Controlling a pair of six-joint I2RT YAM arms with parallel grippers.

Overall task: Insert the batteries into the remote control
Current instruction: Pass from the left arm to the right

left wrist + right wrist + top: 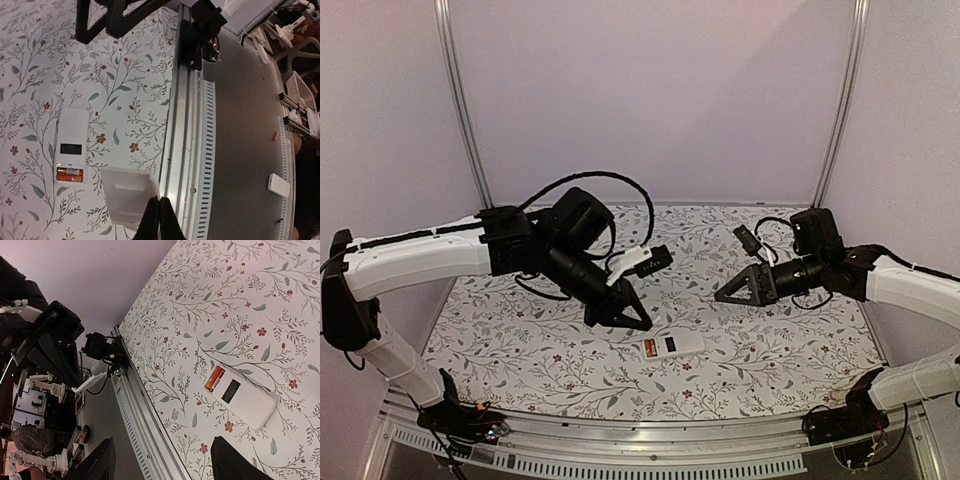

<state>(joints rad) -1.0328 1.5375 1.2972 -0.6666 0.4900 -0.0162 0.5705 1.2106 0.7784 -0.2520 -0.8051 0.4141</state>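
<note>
- Slim white rectangular remote control (pixel 70 137) lies back-up nr front edge, mid-table. Orange-red cylindrical batteries (pixel 69 174) sit in its recess.
- L gripper (pixel 159 216) pinches flat white plastic cover plate (pixel 127 192). R gripper (pixel 164 463) is spread, empty.
- Next: pass cover from L gripper to R gripper.

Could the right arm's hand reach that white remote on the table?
Probably yes. The right hand is open, nothing lies between it and the remote control, and the left hand, holding the cover, hovers on its other side.
</note>
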